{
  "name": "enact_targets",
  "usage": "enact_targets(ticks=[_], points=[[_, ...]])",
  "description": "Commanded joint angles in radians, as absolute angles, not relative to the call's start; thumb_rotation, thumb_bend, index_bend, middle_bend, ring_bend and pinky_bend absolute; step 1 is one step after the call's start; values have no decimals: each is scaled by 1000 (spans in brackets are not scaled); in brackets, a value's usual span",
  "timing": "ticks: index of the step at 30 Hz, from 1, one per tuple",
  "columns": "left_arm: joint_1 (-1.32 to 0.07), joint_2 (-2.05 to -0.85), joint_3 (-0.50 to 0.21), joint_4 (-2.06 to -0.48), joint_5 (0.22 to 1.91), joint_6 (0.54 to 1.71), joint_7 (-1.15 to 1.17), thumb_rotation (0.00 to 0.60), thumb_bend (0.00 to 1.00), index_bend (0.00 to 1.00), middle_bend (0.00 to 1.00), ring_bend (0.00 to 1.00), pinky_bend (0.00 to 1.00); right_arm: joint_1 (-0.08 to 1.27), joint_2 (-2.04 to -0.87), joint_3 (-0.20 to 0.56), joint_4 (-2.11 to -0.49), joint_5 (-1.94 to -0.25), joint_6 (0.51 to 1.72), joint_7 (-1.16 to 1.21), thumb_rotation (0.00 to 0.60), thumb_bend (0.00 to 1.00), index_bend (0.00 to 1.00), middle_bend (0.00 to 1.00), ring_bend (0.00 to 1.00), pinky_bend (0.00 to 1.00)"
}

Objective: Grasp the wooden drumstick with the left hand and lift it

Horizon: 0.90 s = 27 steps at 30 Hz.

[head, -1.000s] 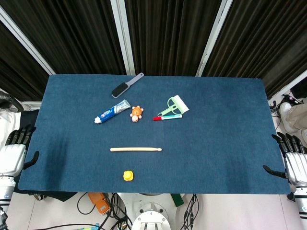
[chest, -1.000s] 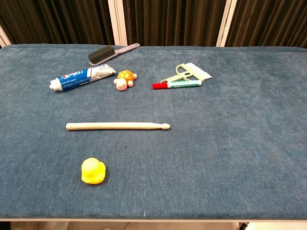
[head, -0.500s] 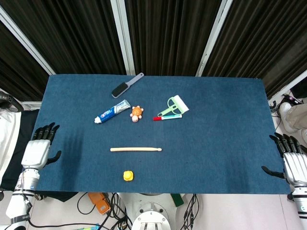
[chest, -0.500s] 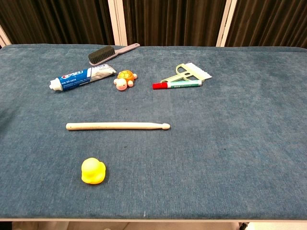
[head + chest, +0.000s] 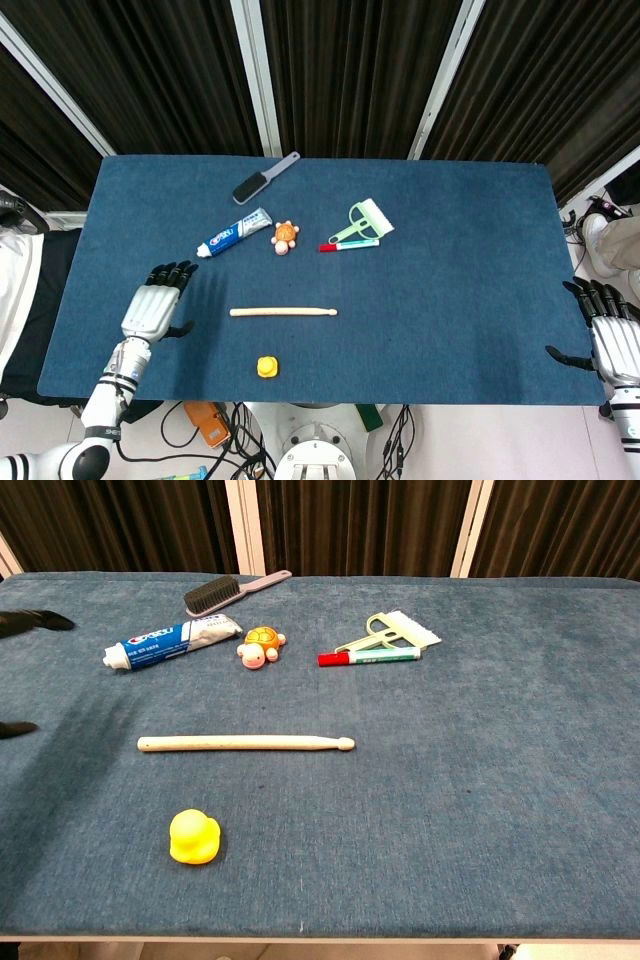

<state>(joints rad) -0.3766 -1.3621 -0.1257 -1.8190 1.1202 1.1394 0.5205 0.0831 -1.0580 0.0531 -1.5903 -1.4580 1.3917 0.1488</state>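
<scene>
One drumstick (image 5: pixel 283 312) flat on table | left hand (image 5: pixel 155 305) spread, empty, just beside its butt

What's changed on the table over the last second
The left hand has moved in from the table's left edge over the blue cloth toward the wooden drumstick, fingers apart, holding nothing, still short of the stick's butt end. Its fingertips now show at the left edge of the chest view. The right hand stayed at the right edge, and the drumstick and the other items did not move.
</scene>
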Motion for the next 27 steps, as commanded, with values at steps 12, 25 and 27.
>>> enact_targets(ticks=[12,25,27], points=[[-468,-1554,-137,-1841,1027,1181,665,600,188,140,167,4,77,87,-1054,53,-1596,-1450,1380,148,600,182,179,136,89,0],[-601,-1712,-182,-1761,950,1177,793,600,195,222,240,47,77,90,-1044,52,-1605,-1437,1362,153,600,182,179,136,89,0],[-611,-1730,-186,-1747,939,1182,798,600,206,222,263,61,77,90,-1043,52,-1606,-1434,1359,154,600,182,180,136,89,0]])
